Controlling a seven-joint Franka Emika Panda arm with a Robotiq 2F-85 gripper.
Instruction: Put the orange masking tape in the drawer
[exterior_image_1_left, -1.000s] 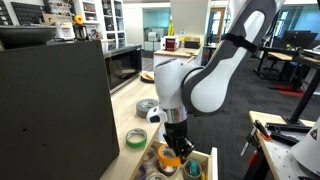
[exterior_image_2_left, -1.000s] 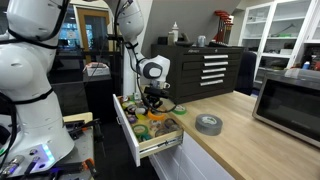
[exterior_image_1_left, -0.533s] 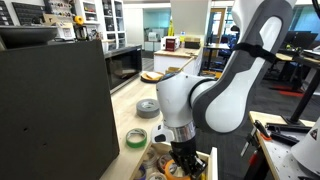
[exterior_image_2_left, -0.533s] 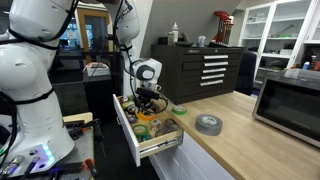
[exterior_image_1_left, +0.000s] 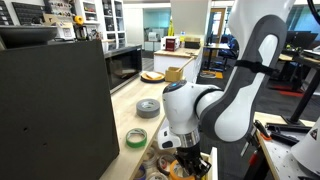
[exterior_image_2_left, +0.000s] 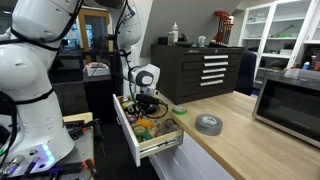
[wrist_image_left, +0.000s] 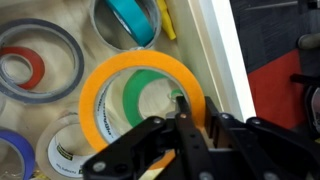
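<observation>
Orange tape (wrist_image_left: 92, 100) sits inside the drawer (wrist_image_left: 218, 60), over the other rolls (wrist_image_left: 132, 20) near its side wall, fingers (wrist_image_left: 182, 118) clamped on its rim. Placement step, nearly done. Next: open fingers, lift straight up clear of the wall.

White rounded arm (exterior_image_1_left: 228, 98), black joints, black jaws.

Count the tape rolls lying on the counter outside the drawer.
2: a green roll beside the drawer and a grey roll farther along; the arm may hide others.
</observation>
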